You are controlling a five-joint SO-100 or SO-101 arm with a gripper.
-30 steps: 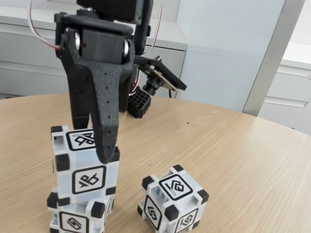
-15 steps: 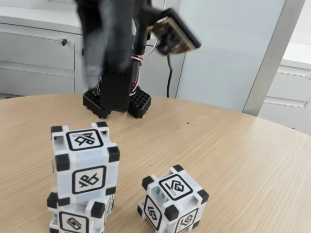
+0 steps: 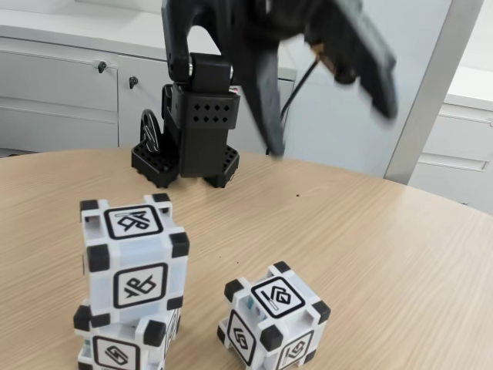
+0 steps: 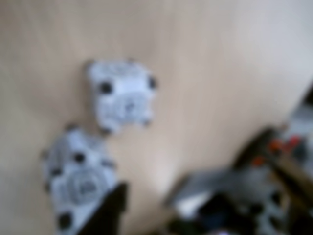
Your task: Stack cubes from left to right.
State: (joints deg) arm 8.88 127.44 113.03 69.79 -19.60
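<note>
Two cubes stacked, third cube awaiting pickup.
Upper cube is sitting on lower cube by the tabletop's near edge; loose cube is standing just beside, open wood around it. Gripper is blurring high above, jaws spread, holding nothing; next comes descent onto the loose cube.

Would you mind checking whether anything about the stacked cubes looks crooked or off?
Slightly, yes: the top cube sits twisted on the bottom cube, so their edges don't line up. The loose cube rests flat on the table.
</note>
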